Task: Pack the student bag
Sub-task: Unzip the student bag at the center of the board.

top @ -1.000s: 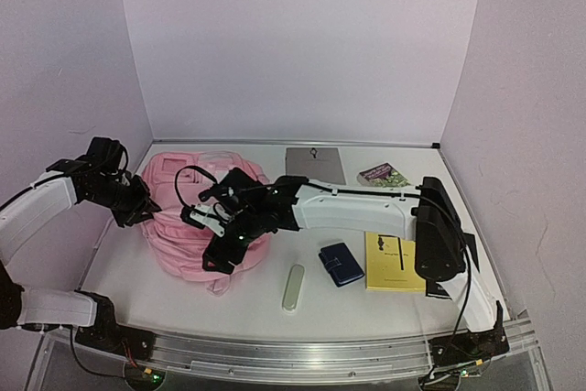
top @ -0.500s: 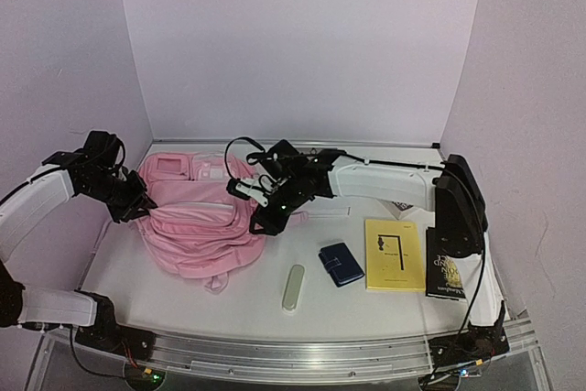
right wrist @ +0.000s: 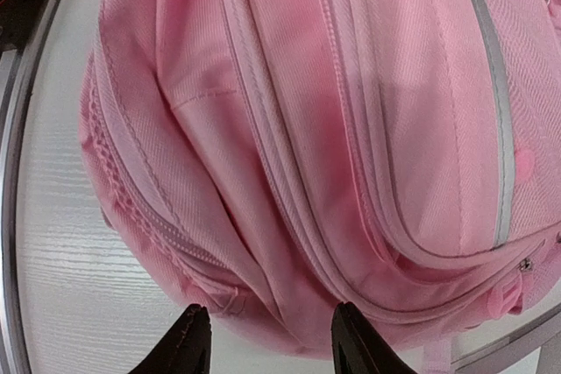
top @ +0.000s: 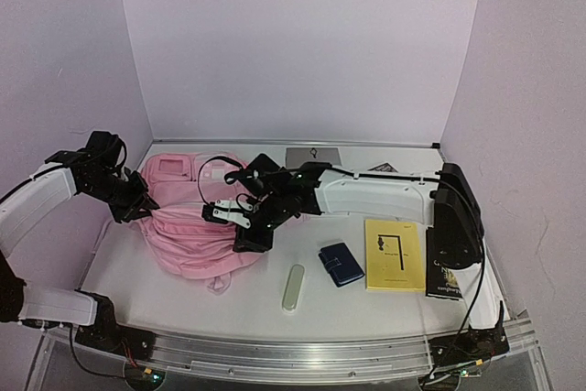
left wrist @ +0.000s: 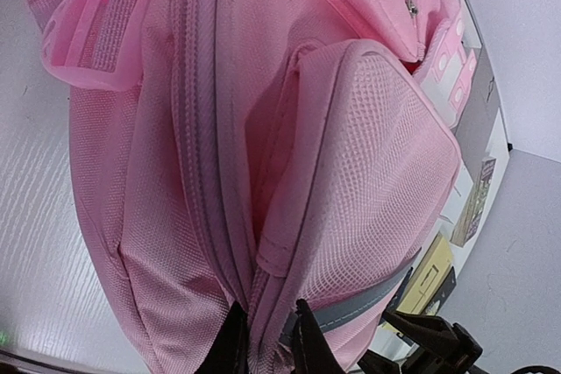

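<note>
The pink student bag lies on the left half of the table, with its zip seams running across it. My left gripper is at the bag's left side. In the left wrist view the left gripper is shut on a fold of the bag by a zip seam next to the mesh side pocket. My right gripper is over the bag's near right edge. In the right wrist view the right gripper is open and empty just above the bag.
A pale oblong case, a dark blue wallet, a yellow book and a black book lie right of the bag. A grey flat book lies at the back, partly behind my right arm.
My right gripper swung from the bag's near edge to its far right side and has come back toward its near right edge. The bag has hardly moved. My left gripper keeps its hold.
</note>
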### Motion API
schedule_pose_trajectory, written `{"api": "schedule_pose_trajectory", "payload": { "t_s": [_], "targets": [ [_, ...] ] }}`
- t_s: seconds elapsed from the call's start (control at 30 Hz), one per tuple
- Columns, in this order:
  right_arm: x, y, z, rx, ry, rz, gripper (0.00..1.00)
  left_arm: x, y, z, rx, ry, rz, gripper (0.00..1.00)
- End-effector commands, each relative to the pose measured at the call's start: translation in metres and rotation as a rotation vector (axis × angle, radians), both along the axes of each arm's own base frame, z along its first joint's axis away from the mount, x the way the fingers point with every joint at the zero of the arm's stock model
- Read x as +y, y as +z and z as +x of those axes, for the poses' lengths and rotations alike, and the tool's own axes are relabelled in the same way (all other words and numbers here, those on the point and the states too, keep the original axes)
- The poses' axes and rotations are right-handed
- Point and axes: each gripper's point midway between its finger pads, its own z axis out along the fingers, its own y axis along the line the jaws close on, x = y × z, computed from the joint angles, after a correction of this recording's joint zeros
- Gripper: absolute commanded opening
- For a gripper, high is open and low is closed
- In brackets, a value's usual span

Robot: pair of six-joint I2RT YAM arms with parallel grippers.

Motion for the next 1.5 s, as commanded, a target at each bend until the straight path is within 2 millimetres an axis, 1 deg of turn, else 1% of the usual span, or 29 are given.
{"api": "schedule_pose_trajectory", "payload": {
  "t_s": [0.0, 0.1, 0.23, 0.3, 0.4, 0.43, 0.53, 0.6, 0.63, 0.67, 0.7, 0.77, 0.8, 0.83, 0.93, 1.0, 1.07, 1.1, 1.17, 1.2, 1.23, 1.27, 1.33, 1.4, 1.47],
  "targets": [
    [0.012, 0.003, 0.02, -0.125, -0.009, -0.003, 0.45, -0.016, 0.054, 0.026, -0.195, -0.059, -0.084, 0.0],
    [0.015, -0.001, 0.026, -0.151, -0.018, -0.006, 0.38, -0.016, 0.054, 0.024, -0.195, -0.06, -0.081, 0.0],
    [0.015, -0.009, 0.027, -0.161, -0.005, -0.02, 0.29, -0.014, 0.055, 0.022, -0.193, -0.06, -0.073, 0.0],
    [0.013, -0.013, 0.024, -0.154, 0.006, -0.027, 0.29, -0.013, 0.054, 0.021, -0.192, -0.057, -0.071, 0.0],
    [0.009, -0.018, 0.012, -0.115, 0.038, -0.03, 0.36, -0.012, 0.053, 0.023, -0.184, -0.051, -0.079, 0.0],
    [0.007, -0.018, 0.01, -0.116, 0.042, -0.032, 0.37, -0.012, 0.052, 0.024, -0.18, -0.051, -0.08, 0.0],
    [0.0, -0.029, 0.01, -0.153, 0.059, -0.077, 0.39, -0.014, 0.052, 0.027, -0.179, -0.052, -0.109, 0.0],
    [-0.002, -0.037, 0.013, -0.178, 0.059, -0.096, 0.38, -0.018, 0.052, 0.029, -0.182, -0.059, -0.136, 0.0],
    [-0.002, -0.04, 0.017, -0.196, 0.051, -0.101, 0.35, -0.019, 0.053, 0.03, -0.183, -0.064, -0.146, 0.0],
    [-0.002, -0.041, 0.02, -0.211, 0.045, -0.102, 0.32, -0.02, 0.052, 0.031, -0.181, -0.067, -0.152, 0.0],
    [0.0, -0.041, 0.023, -0.224, 0.039, -0.101, 0.26, -0.021, 0.052, 0.031, -0.18, -0.069, -0.156, 0.0],
    [0.003, -0.036, 0.028, -0.239, 0.019, -0.087, 0.07, -0.021, 0.05, 0.032, -0.177, -0.069, -0.154, 0.0],
    [0.005, -0.032, 0.03, -0.237, 0.006, -0.077, 0.0, -0.02, 0.048, 0.033, -0.174, -0.069, -0.152, 0.0],
    [0.007, -0.027, 0.029, -0.229, -0.007, -0.065, 0.0, -0.02, 0.045, 0.034, -0.172, -0.07, -0.148, 0.0],
    [0.011, -0.003, 0.018, -0.176, -0.026, -0.001, 0.0, -0.014, 0.033, 0.037, -0.154, -0.066, -0.116, 0.0],
    [0.016, 0.017, 0.009, -0.109, -0.038, 0.047, 0.0, -0.009, 0.024, 0.041, -0.147, -0.065, -0.084, 0.01],
    [0.021, 0.032, 0.003, -0.055, -0.045, 0.082, 0.0, -0.005, 0.013, 0.045, -0.133, -0.071, -0.058, 0.07],
    [0.024, 0.041, 0.0, -0.027, -0.047, 0.105, 0.0, -0.003, 0.008, 0.047, -0.128, -0.079, -0.048, 0.11],
    [0.03, 0.055, -0.005, 0.022, -0.056, 0.142, 0.0, -0.001, 0.004, 0.049, -0.129, -0.095, -0.032, 0.25],
    [0.032, 0.059, -0.007, 0.043, -0.06, 0.156, 0.0, -0.002, 0.007, 0.049, -0.147, -0.116, -0.023, 0.33],
    [0.035, 0.064, -0.007, 0.053, -0.064, 0.169, 0.0, -0.002, 0.012, 0.049, -0.176, -0.135, -0.016, 0.44],
    [0.037, 0.068, -0.007, 0.059, -0.067, 0.181, 0.0, -0.003, 0.02, 0.048, -0.21, -0.153, -0.009, 0.53],
    [0.04, 0.07, -0.006, 0.066, -0.072, 0.19, 0.0, -0.003, 0.044, 0.043, -0.31, -0.196, 0.017, 0.7],
    [0.041, 0.07, -0.003, 0.066, -0.078, 0.192, 0.0, -0.003, 0.069, 0.035, -0.409, -0.228, 0.039, 0.78],
    [0.042, 0.068, 0.0, 0.077, -0.086, 0.196, 0.0, -0.009, 0.093, 0.024, -0.509, -0.284, 0.036, 0.81]
  ]
}}
